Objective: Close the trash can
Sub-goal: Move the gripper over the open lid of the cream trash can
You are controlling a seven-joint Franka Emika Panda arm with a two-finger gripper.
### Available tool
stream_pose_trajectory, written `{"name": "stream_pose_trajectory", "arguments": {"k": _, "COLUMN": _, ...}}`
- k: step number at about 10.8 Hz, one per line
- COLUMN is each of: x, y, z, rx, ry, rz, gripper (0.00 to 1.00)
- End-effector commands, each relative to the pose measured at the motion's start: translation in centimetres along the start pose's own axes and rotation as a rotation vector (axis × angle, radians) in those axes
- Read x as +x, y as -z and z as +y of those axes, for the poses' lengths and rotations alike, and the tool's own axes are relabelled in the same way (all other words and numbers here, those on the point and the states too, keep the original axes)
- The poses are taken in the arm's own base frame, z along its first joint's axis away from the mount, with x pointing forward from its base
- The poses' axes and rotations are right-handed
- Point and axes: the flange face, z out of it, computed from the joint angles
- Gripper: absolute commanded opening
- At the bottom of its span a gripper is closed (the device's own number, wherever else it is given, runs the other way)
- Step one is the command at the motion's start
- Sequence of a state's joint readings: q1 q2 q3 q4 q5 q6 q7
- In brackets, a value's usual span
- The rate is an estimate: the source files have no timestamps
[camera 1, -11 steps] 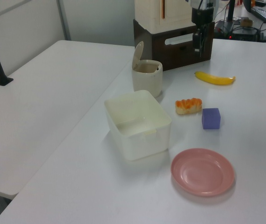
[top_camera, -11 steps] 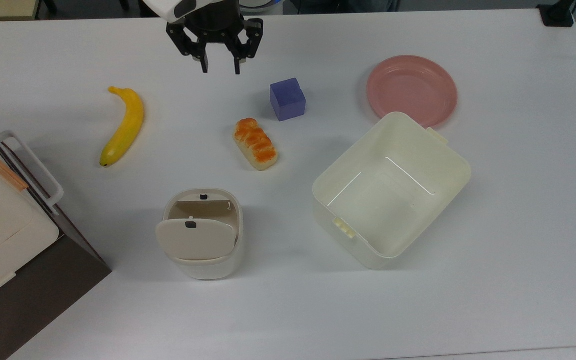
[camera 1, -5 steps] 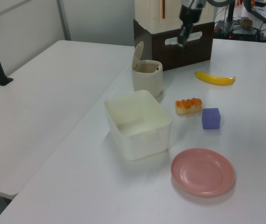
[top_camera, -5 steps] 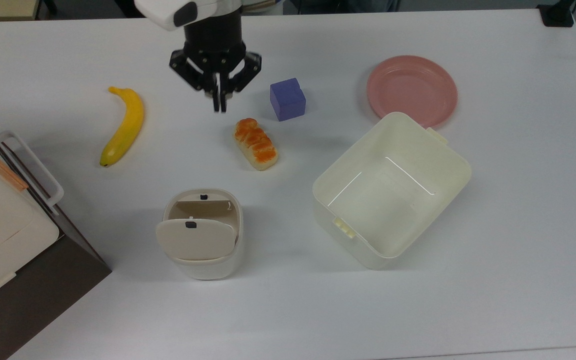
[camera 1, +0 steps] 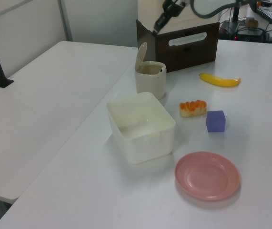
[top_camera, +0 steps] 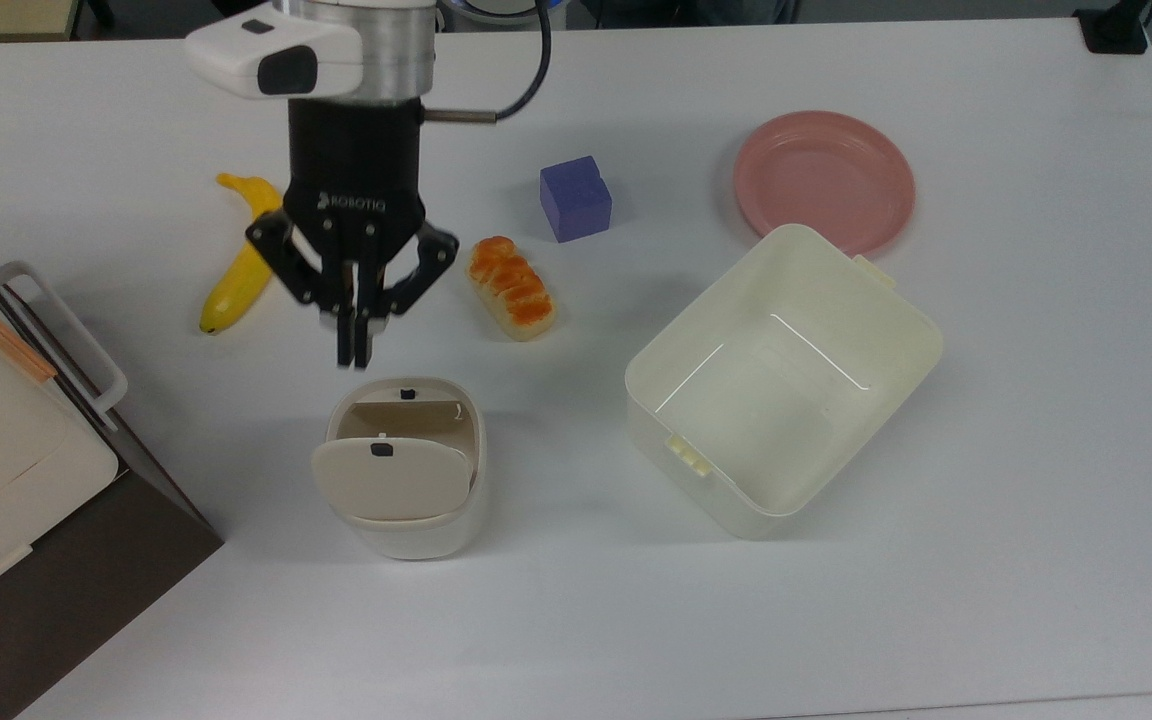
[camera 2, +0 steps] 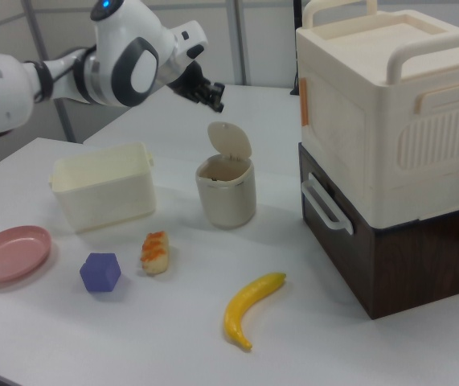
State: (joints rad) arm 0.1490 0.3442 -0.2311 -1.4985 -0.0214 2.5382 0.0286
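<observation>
One gripper (top_camera: 353,352) is hovering high over the bench (top_camera: 576,620), its fingers (top_camera: 344,345) pinched together and holding nothing, probably to push the raised lid (top_camera: 392,483) down. Below it, the trash can (top_camera: 406,465) is standing open between the banana (top_camera: 242,258) and the tub (top_camera: 784,380).

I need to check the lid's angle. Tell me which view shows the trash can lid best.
The right view: the lid stands upright above the trash can, seen from the front. The left view shows the lid edge-on. The top view looks down on it, so its tilt is hard to judge.
</observation>
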Motion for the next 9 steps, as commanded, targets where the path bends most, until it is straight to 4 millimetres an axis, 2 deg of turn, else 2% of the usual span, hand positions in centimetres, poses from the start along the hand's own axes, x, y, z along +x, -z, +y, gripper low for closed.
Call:
{"name": "stream_pose_trajectory", "arguments": {"k": 1, "x": 1.6, "y": -3.8, "z": -1.0, "rx": -0.029, "ry": 0.009, "rz": 0.136, "gripper": 0.09}}
{"name": "stream_pose_trajectory", "arguments": {"k": 4, "x": 1.8, "y": -6.5, "z": -1.6, "rx": -0.049, "ry": 0.028, "rz": 0.136, "gripper": 0.09}}
{"name": "stream_pose_trajectory", "arguments": {"k": 5, "x": 1.5, "y": -6.8, "z": -1.7, "rx": -0.048, "ry": 0.03, "rz": 0.129, "gripper": 0.09}}
{"name": "stream_pose_trajectory", "arguments": {"k": 7, "x": 1.0, "y": -6.1, "z": -1.4, "rx": -0.045, "ry": 0.029, "rz": 0.089, "gripper": 0.09}}
{"name": "stream_pose_trajectory", "arguments": {"k": 8, "x": -0.7, "y": -5.5, "z": -0.7, "rx": -0.031, "ry": 0.052, "rz": -0.018, "gripper": 0.09}}
{"name": "stream_pose_trajectory", "arguments": {"k": 9, "x": -1.4, "y": -4.6, "z": -0.4, "rx": -0.013, "ry": 0.077, "rz": -0.097, "gripper": 0.09}}
